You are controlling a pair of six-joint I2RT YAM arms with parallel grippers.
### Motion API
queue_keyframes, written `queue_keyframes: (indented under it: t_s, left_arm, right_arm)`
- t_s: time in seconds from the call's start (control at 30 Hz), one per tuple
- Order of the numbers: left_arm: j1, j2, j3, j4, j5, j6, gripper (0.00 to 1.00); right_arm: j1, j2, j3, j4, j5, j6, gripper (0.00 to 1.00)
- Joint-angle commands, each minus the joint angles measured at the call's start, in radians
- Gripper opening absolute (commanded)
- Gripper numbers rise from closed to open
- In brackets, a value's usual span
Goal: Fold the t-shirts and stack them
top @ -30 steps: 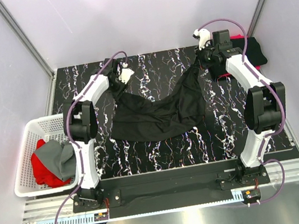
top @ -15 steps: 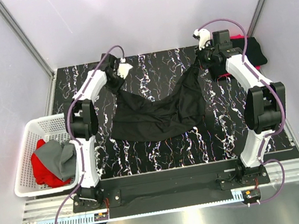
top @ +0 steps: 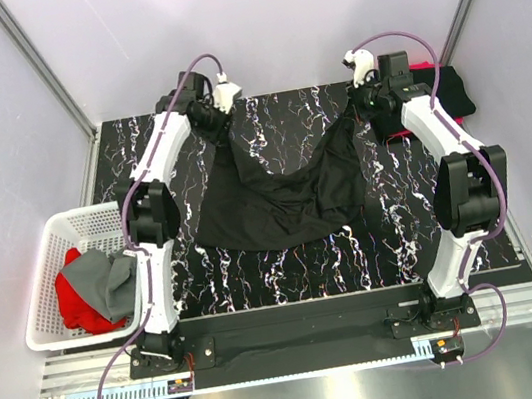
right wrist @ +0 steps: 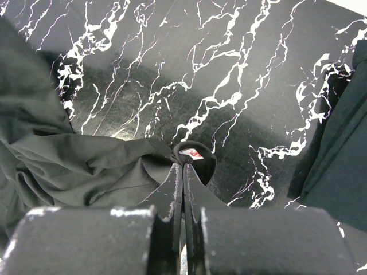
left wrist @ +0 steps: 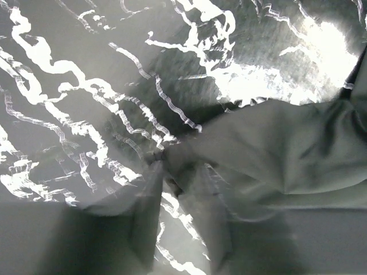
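1. Left arm [top: 163,155] has swung farther toward the back of the black, white-veined marble-pattern worktop [top: 354,246] than a second ago. The left jaws have drawn one corner of the soft black short-sleeved cloth t-shirt [top: 277,203] up with them, while the right arm [top: 443,131] has stayed where it was.
2. In the blurred left wrist view, the left jaws stand slightly apart with a bunch of black cloth wedged between their tips. They are clamped on that corner of the black t-shirt.
3. The right jaws are pressed together and pinch the opposite corner. A small red label [right wrist: 192,153] sits just beyond their tips.
4. The black t-shirt hangs between the two pairs of jaws like a sagging sling. Its middle and lower edge lie on the worktop, nearer the arm bases than either pair.
5. Just to the right of the right jaws, a pile of dark and red cloth [top: 454,97] lies at the far right corner of the worktop.
6. Well to the left of the left jaws and nearer the bases, a white slatted plastic basket [top: 43,295] holds a grey t-shirt [top: 107,280] lying on a red t-shirt [top: 75,301].
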Motion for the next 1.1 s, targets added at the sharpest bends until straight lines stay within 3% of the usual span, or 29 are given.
queue_keyframes:
  t_s: [0.0, 0.03, 0.17, 0.2, 0.33, 0.5, 0.57, 0.73, 1.07]
  left_arm:
    - [-0.012, 0.065, 0.053, 0.016, -0.053, -0.031, 0.53]
    - [-0.01, 0.056, 0.048, 0.042, -0.069, -0.044, 0.62]
    - [-0.005, -0.016, -0.013, 0.082, -0.141, -0.056, 0.71]
    - [-0.002, -0.036, -0.062, 0.091, -0.159, -0.05, 0.68]
    - [0.021, -0.192, -0.253, 0.183, -0.158, 0.033, 0.44]
    - [0.022, -0.247, -0.409, 0.194, -0.161, 0.123, 0.35]
    - [0.024, -0.232, -0.413, 0.187, -0.156, 0.14, 0.37]
    - [0.022, -0.157, -0.349, 0.156, -0.141, 0.136, 0.53]
    - [0.021, -0.045, -0.24, 0.065, -0.121, 0.185, 0.53]
  right_arm:
    - [0.003, 0.01, 0.051, 0.029, -0.007, 0.0, 0.0]
    - [0.003, 0.01, 0.051, 0.031, -0.007, 0.002, 0.0]
    - [0.001, 0.0, 0.042, 0.031, -0.007, 0.003, 0.0]
    - [0.003, -0.003, 0.034, 0.029, -0.007, 0.003, 0.0]
    - [0.003, -0.019, 0.006, 0.034, -0.007, 0.002, 0.0]
    - [0.003, -0.026, -0.015, 0.037, -0.013, 0.006, 0.0]
    - [0.003, -0.023, -0.011, 0.038, -0.015, 0.008, 0.0]
    - [0.003, -0.015, 0.008, 0.035, -0.015, 0.011, 0.0]
    - [0.003, -0.024, -0.007, 0.037, -0.004, 0.005, 0.0]
